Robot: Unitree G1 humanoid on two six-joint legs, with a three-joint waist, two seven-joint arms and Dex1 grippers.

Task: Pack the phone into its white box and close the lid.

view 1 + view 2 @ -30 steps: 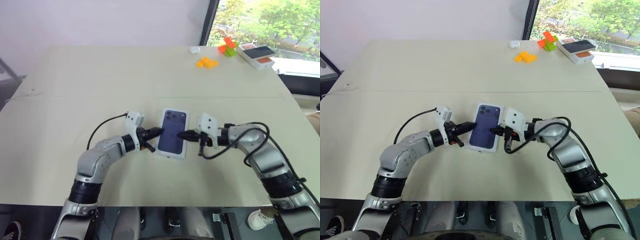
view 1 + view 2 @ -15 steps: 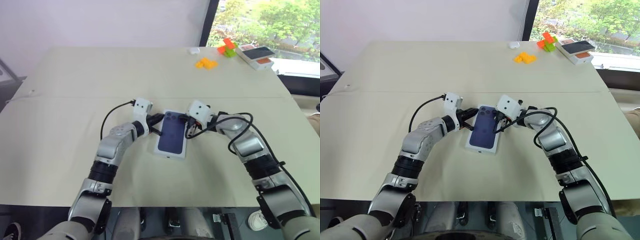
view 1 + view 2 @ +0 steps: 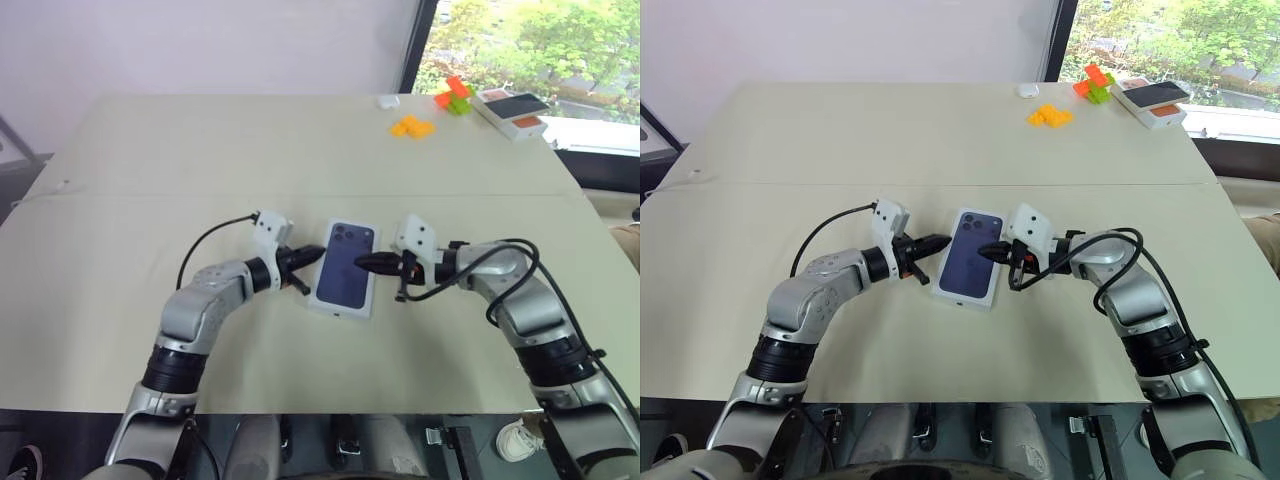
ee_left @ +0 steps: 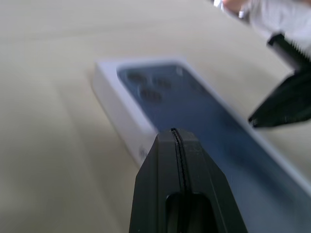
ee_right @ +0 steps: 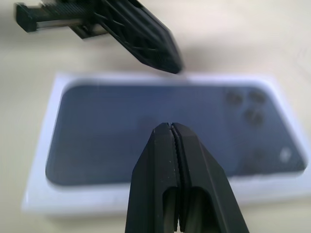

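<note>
A: Both grippers are pinched together, empty. The left gripper (image 3: 315, 255) points at one long side of the lid (image 3: 345, 267), the right gripper (image 3: 364, 264) at the other

B: And the lid?

A: Seated on the white box (image 4: 116, 104), so the phone itself is hidden. Light, stiff cardboard, probably slippery; press its long edges, not the printed face

B: Room?

A: Bare table (image 3: 200, 150) all round the lid; the orange blocks (image 3: 412, 126) lie well beyond it
</note>
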